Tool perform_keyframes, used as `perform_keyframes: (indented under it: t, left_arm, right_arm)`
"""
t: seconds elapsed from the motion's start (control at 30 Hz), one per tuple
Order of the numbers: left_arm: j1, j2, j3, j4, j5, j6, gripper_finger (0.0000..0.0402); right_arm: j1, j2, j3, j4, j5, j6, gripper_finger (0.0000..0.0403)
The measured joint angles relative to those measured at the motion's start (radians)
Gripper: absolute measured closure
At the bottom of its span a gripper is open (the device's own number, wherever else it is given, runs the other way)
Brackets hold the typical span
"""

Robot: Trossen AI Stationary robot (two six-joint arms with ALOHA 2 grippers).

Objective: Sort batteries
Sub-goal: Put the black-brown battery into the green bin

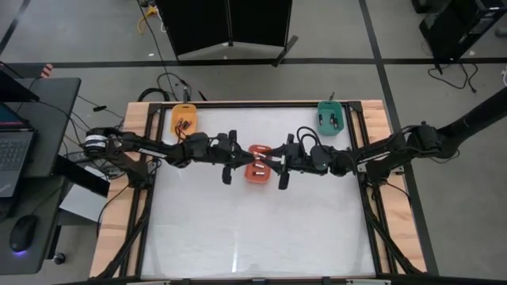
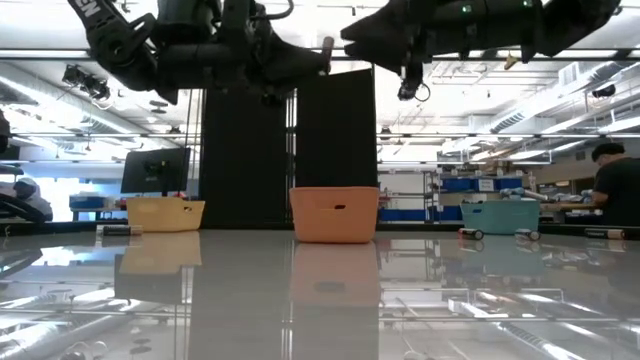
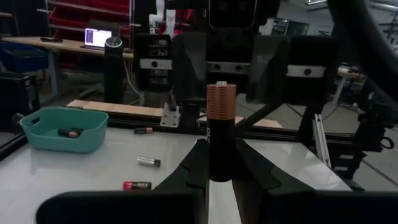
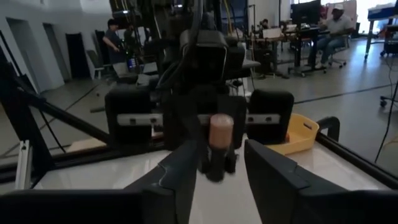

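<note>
I am holding one battery [image 3: 221, 130] upright in my left gripper [image 1: 230, 159], jaws clamped on its lower half, above the red-orange tray [image 1: 258, 167]. My right gripper [image 1: 282, 161] is facing it with jaws spread, holding nothing. Three loose cells are probably lying on the surface [image 1: 253, 229] near the teal tray [image 3: 62, 129], three inside.

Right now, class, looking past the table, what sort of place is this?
Probably a robotics lab or workshop: bare ceiling strip lights, shelves with blue storage bins, and desks with a laptop where people sit working.
</note>
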Motion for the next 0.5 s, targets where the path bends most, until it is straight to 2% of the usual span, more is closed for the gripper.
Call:
perform_keyframes:
  t: [0.27,0.5]
  left_arm:
    - [-0.005,0.044,0.093,-0.05,0.032,0.038,0.0354]
    - [-0.005,0.088,0.128,-0.054,0.037,0.037,0.0354]
  right_arm:
    - [0.003,0.0,0.011,0.001,0.0,-0.007,0.025]
    - [0.003,0.0,0.011,0.016,0.0,-0.042,0.0274]
